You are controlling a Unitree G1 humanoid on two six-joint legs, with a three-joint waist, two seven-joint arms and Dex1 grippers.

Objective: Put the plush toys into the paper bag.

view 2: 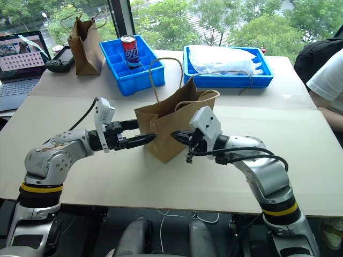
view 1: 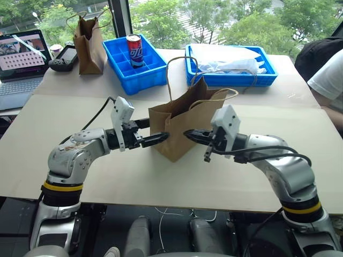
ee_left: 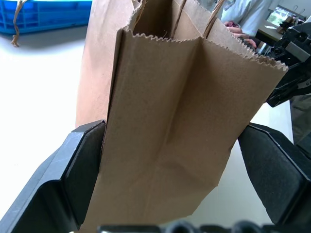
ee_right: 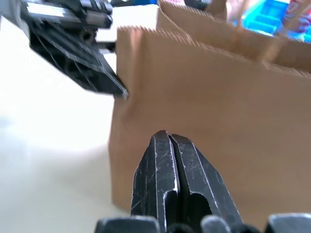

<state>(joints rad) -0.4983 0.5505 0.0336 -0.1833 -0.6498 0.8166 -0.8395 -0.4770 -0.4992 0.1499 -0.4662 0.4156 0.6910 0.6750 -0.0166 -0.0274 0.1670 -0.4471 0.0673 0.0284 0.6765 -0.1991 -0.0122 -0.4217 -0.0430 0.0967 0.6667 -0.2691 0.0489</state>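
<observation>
At nine o'clock of the paper bag (view 1: 182,127) the left gripper (view 1: 151,131) hangs with its jaws spread wide and empty, one to each side of the bag's narrow end. The bag stands upright mid-table. At three o'clock the right gripper (view 1: 192,135) is pinched closed on nothing. No plush toys lie on the table; probably they are bagged already.

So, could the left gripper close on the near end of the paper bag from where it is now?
Probably yes: the left gripper is open, its fingers flank the paper bag, nothing between.
</observation>
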